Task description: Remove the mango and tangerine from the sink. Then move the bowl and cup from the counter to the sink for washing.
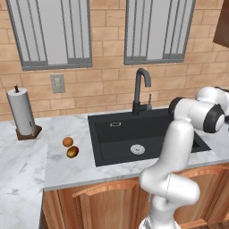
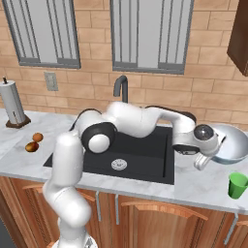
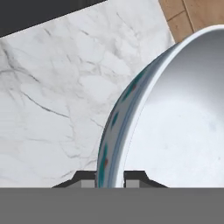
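A paper towel roll [image 1: 21, 112] is standing upright near the brick wall [image 1: 103, 40], under a shuttered window [image 1: 47, 31], beside a wall socket [image 1: 57, 83].

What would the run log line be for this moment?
fruit: mango, tangerine on counter | gripper: shut on bowl rim | cup: on counter

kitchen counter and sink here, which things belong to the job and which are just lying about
Part of the job:
- mango and tangerine, both out on the counter
- sink
- bowl, its rim gripped by the pincer
- green cup

Just lying about:
- paper towel roll
- tap
- wall socket
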Robot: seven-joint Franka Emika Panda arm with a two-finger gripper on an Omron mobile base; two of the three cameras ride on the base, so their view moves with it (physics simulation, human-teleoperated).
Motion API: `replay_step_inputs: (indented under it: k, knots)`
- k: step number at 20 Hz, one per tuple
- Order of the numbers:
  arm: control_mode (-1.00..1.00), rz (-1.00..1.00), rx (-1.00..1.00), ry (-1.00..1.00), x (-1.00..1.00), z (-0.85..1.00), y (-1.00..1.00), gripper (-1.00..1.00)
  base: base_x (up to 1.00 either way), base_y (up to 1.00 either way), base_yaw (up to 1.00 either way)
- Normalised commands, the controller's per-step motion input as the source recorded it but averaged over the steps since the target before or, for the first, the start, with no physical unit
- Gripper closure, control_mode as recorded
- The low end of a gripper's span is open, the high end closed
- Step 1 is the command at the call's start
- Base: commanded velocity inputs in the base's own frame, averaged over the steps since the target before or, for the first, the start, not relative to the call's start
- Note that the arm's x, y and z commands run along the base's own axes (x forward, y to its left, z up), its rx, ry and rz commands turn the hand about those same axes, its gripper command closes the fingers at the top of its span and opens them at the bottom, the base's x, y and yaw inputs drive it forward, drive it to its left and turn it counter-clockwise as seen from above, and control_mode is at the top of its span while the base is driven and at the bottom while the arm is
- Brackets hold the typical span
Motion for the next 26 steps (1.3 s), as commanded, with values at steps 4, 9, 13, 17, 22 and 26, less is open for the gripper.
replay_step_inputs:
  k: [4,9,13,17,22,26]
  knots:
    - [-1.00,0.21,0.00,0.00,-0.21,0.25,0.28,1.00,0.00,0.00,0.00]
    - [-1.00,0.22,0.00,0.05,-0.15,0.29,0.28,1.00,0.00,0.00,0.00]
    - [-1.00,0.21,0.00,0.16,-0.19,0.25,0.27,1.00,0.00,0.00,0.00]
    - [-1.00,0.18,-0.03,0.15,-0.19,0.25,0.28,1.00,0.00,0.00,0.00]
    - [-1.00,0.16,-0.05,0.10,-0.10,0.24,0.33,1.00,0.00,0.00,0.00]
    - [-1.00,0.15,-0.04,0.03,-0.06,0.11,0.36,1.00,0.00,0.00,0.00]
